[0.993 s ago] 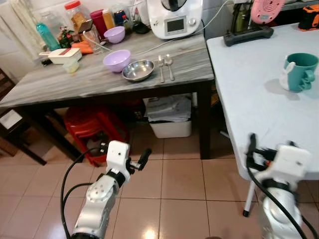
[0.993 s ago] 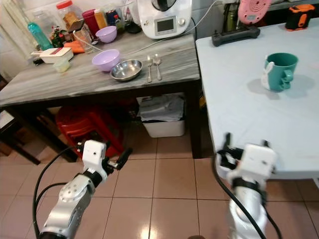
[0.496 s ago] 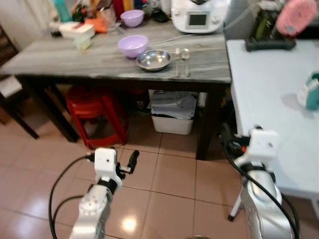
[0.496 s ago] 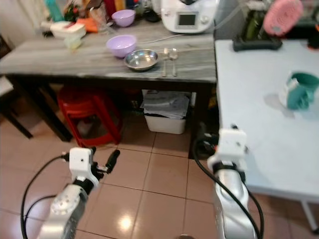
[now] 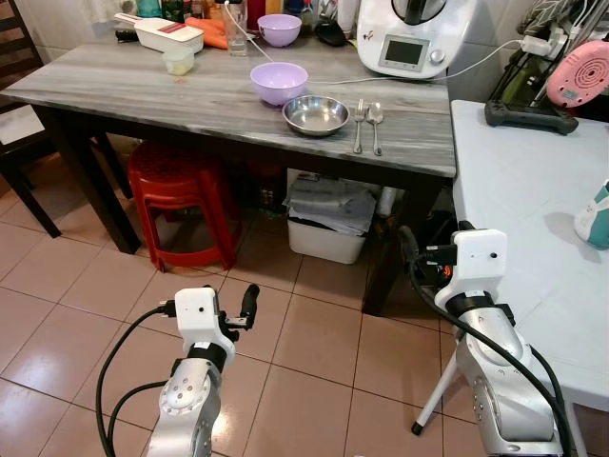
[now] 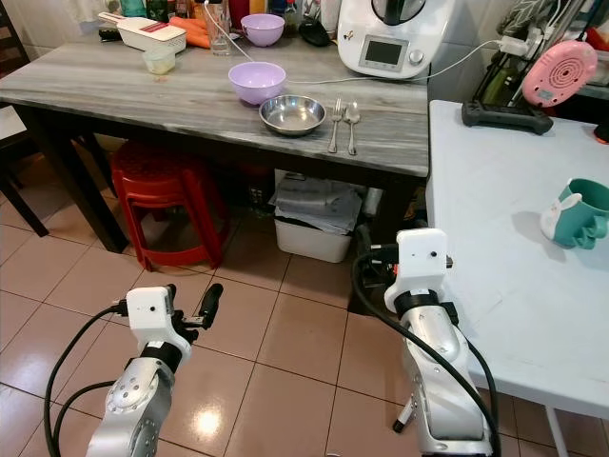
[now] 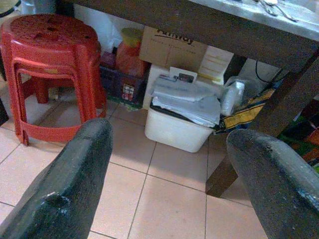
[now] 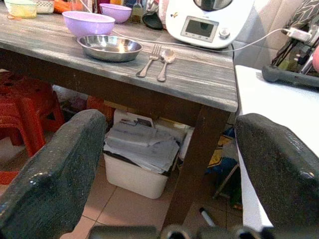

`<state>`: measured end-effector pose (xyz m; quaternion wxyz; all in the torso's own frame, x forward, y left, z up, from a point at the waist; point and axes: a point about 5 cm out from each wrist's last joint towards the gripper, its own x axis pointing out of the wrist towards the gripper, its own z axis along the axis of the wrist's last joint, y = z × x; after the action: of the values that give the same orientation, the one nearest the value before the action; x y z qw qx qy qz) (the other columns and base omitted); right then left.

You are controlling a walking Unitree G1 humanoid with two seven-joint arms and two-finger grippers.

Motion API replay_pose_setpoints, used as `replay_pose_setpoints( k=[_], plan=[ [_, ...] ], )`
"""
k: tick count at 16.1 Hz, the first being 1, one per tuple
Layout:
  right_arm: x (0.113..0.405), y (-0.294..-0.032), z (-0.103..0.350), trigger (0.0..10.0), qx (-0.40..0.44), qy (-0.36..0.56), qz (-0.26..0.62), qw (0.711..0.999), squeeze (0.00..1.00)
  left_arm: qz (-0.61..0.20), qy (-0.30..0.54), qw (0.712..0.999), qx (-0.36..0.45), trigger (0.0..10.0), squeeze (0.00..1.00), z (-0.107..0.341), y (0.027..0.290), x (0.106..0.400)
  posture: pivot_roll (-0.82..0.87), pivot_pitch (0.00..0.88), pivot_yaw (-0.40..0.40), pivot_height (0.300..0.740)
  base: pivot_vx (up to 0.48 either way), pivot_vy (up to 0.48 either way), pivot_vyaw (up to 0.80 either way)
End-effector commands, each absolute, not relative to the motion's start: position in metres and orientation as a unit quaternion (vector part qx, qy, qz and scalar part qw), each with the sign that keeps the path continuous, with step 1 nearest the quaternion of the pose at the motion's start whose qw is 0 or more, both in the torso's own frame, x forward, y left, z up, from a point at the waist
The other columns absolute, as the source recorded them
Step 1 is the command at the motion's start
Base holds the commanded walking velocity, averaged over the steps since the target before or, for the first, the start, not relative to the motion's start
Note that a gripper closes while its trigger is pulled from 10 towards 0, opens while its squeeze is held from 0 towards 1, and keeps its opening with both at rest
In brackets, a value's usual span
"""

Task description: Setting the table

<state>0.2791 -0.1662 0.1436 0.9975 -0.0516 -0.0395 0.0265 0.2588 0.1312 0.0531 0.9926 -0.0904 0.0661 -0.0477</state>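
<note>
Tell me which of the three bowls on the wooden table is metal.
The steel bowl, shallow and shiny, near the table's front edge beside the fork and spoon. The other two are lilac: the larger lilac bowl just behind it, the small lilac bowl at the back.

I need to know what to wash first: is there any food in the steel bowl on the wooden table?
No, the steel bowl is bare inside, sitting on the wooden table beside the fork and spoon.

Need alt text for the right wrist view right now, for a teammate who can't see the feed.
The right gripper, fingers open and empty, faces a grey wood-grain table holding a steel bowl, a lavender bowl, and a fork and spoon side by side. A white kitchen appliance stands behind; a white bin sits under the table.
</note>
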Motion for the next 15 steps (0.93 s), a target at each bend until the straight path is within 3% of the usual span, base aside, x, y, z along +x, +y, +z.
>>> replay_pose_setpoints(
  k=[1, 4, 10, 15],
  plan=[
    [0.281, -0.167, 0.146, 10.0, -0.056, -0.041, 0.028, 0.997, 0.0, -0.052, 0.057, 0.993, -0.091, 10.0, 0.0, 0.055, 0.127, 0.263, -0.12, 0.027, -0.076, 0.74, 0.0, 0.0, 0.0],
    [0.283, -0.171, 0.145, 10.0, -0.055, -0.046, 0.015, 0.997, 0.0, -0.051, 0.044, 0.994, -0.08, 10.0, 0.0, 0.059, 0.128, 0.273, -0.13, 0.01, -0.048, 0.74, 0.0, 0.0, 0.0],
    [0.273, -0.185, 0.139, 10.0, -0.037, -0.061, -0.065, 0.995, 0.0, -0.104, 0.032, 0.993, -0.05, 10.0, 0.0, 0.07, 0.122, 0.296, -0.18, 0.0, 0.11, 0.74, 0.0, 0.0, 0.0],
    [0.267, -0.189, 0.133, 10.0, -0.027, -0.066, -0.101, 0.992, 0.0, -0.127, 0.028, 0.991, -0.044, 10.0, 0.0, 0.074, 0.12, 0.304, -0.19, 0.0, 0.162, 0.74, 0.0, 0.0, 0.0]
  ],
)
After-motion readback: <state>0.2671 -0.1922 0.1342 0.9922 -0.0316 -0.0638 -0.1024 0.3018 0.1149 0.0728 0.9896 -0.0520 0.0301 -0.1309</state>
